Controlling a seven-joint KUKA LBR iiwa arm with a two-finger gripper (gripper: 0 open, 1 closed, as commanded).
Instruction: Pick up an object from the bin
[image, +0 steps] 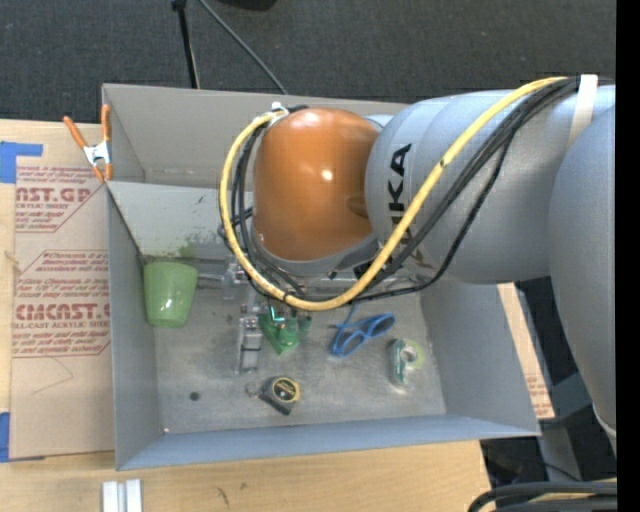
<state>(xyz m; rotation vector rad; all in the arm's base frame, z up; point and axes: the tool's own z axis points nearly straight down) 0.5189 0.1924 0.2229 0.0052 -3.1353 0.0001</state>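
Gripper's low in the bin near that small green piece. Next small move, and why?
Probably a slight shift toward the view's right before any grasp. The gripper sits low over the bin floor, and the small green piece lies just off its right side, not clearly under its middle. The black-and-yellow tape measure lies apart, nearer the front wall, so it should not interfere.

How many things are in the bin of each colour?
Green: 2, a pale green plastic cup and a small dark green see-through piece
Blue: 1, a blue looped plastic thing
Clear: 1, a small clear thing with a greenish tint
Black and yellow: 1, a small black and yellow tape measure
Total: 5
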